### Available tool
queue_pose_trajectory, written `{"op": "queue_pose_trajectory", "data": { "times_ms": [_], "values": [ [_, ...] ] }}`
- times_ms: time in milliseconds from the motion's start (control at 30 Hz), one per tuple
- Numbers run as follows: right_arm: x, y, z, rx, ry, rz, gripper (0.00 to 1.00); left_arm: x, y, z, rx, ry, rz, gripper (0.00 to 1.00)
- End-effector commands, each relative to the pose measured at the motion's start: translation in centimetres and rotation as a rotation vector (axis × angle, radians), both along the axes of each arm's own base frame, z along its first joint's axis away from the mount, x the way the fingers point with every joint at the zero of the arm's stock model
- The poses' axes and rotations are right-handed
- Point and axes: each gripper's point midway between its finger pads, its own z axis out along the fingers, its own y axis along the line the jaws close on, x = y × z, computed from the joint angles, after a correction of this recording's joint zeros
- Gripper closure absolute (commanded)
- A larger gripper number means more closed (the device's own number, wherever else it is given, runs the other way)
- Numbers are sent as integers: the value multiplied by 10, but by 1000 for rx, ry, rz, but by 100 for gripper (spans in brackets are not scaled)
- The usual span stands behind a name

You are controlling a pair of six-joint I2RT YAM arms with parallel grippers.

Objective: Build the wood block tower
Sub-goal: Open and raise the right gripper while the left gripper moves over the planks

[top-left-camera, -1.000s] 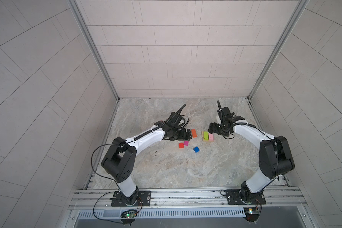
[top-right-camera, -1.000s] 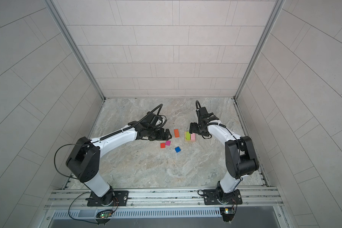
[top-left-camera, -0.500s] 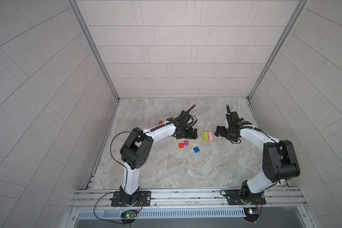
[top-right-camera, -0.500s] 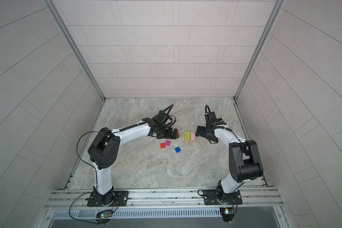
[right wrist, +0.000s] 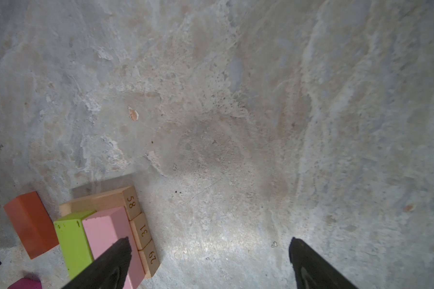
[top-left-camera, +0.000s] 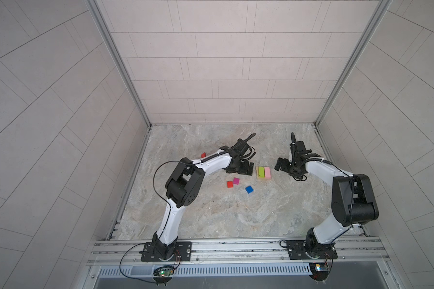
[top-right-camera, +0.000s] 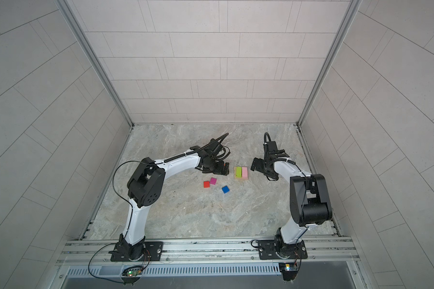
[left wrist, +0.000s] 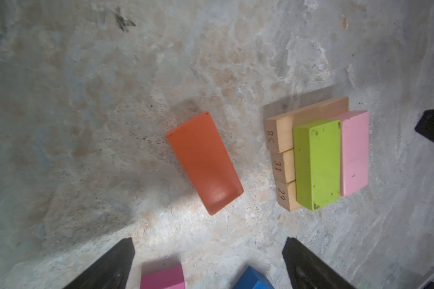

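We see the wood block tower (top-left-camera: 263,172) on the worktop (top-left-camera: 236,212): three tan bars (left wrist: 285,164) side by side, carrying a lime oblong (left wrist: 317,165) and a pink oblong (left wrist: 355,152). The left gripper (left wrist: 208,242), jaws apart and empty, hangs over the loose orange oblong (left wrist: 204,162) just beside the tower. The right gripper (right wrist: 209,241), equally spread, holds nothing on the tower's other side.

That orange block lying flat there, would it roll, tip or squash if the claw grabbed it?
The orange block looks like solid painted wood with crisp edges, so probably stiff. It lies on a broad flat face, so a push would likely slide it, not roll it. Its sheen hints it may be slightly slippery.
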Motion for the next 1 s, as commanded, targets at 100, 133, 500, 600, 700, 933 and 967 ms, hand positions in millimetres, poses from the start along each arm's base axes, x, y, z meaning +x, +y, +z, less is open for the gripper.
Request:
{"op": "queue_pose_trajectory", "data": {
  "times_ms": [100, 133, 500, 600, 700, 933, 967],
  "values": [
    [-1, 0, -14, 5, 26, 4, 1, 1, -8, -7, 37, 9, -18, 0],
    [-1, 0, -15, 6, 27, 8, 1, 2, -8, -8, 39, 11, -13, 0],
    [-3, 7, -16, 31, 23, 42, 1, 3, -18, -16, 33, 28, -3, 0],
    [-5, 8, -19, 30, 30, 47, 1, 5, -19, -16, 29, 28, 3, 0],
    [-5, 10, -19, 37, 31, 53, 1, 6, -20, -19, 31, 32, 7, 0],
    [-4, 14, -22, 44, 40, 66, 1, 8, -21, -22, 32, 37, 21, 0],
    [-4, 14, -23, 45, 41, 67, 1, 9, -20, -22, 39, 33, 27, 0]
  ]
}}
